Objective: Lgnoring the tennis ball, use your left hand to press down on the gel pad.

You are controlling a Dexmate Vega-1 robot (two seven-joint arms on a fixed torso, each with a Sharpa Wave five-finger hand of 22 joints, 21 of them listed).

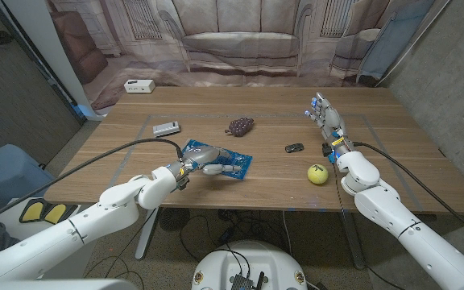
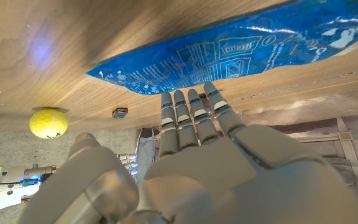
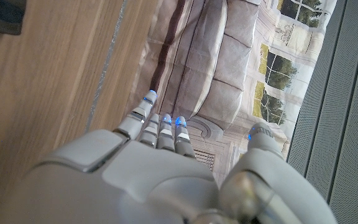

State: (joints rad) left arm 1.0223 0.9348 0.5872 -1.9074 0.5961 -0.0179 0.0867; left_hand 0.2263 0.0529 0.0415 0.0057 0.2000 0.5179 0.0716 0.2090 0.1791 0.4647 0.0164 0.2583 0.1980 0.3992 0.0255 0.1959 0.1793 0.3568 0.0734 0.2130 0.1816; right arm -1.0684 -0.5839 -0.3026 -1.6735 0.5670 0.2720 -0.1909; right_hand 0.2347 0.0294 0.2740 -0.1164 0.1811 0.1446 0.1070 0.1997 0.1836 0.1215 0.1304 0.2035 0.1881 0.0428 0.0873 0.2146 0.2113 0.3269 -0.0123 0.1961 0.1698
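Left hand on the gel pad, right hand idle.

The left hand (image 1: 204,159) lies over the blue gel pad (image 1: 234,163) near the table's (image 1: 135,129) front edge, fingers (image 2: 191,115) straight and close together, reaching onto the pad and grasping nothing; whether the palm bears down cannot be told. The tennis ball (image 1: 318,174) sits well to the pad's right, just beside the right arm. The right hand (image 1: 325,119) stands with fingers extended, holding nothing. A grape bunch (image 1: 240,125), a small dark object (image 1: 294,148) and a grey device (image 1: 166,128) lie farther back.
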